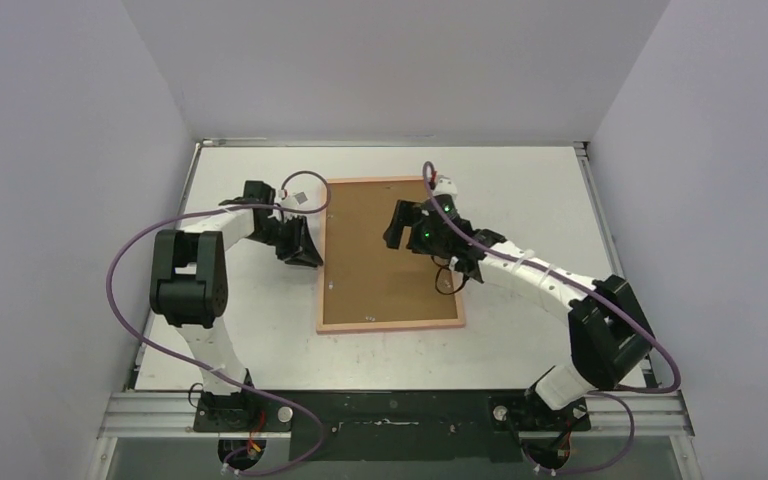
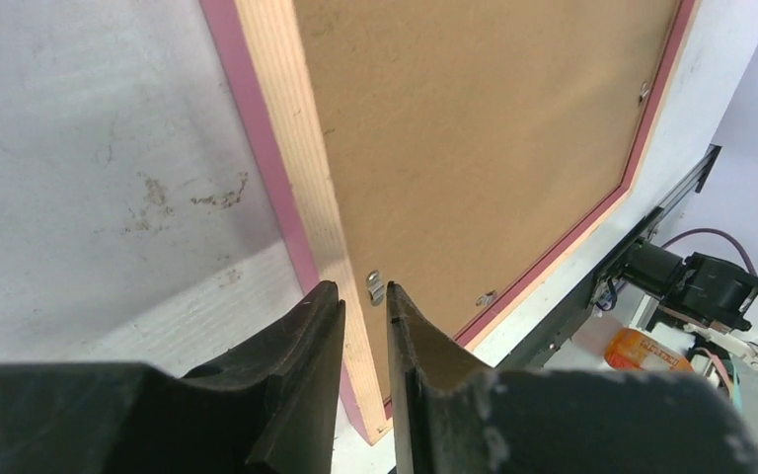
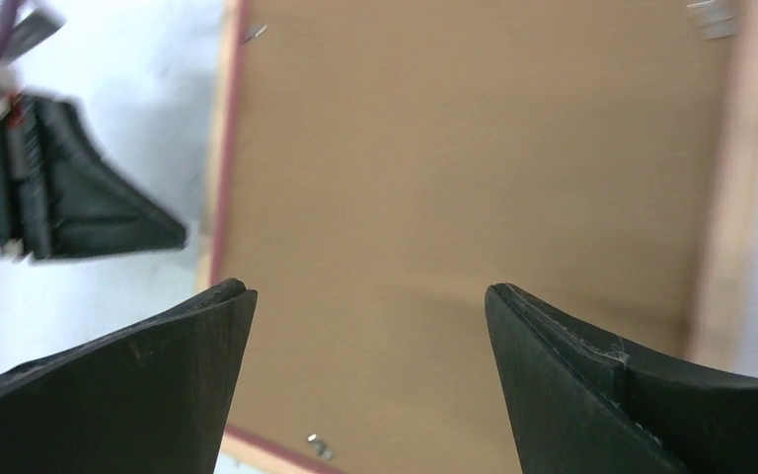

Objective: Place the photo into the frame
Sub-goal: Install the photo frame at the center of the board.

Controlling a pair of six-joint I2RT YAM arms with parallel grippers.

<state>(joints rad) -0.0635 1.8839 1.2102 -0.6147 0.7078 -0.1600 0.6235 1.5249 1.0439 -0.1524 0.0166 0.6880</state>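
Note:
The frame lies face down on the table, its pale wood back up and a pink edge showing. A plain brown backing board fills it. The photo is hidden. My left gripper hovers at the frame's left rail. Its jaws stand a narrow gap apart with nothing between them, right by a small metal tab. My right gripper hangs over the upper middle of the backing board, wide open and empty.
More metal tabs sit along the frame's inner edge. White walls close the table on the left, right and far sides. The arms' purple cables loop over the table on both sides.

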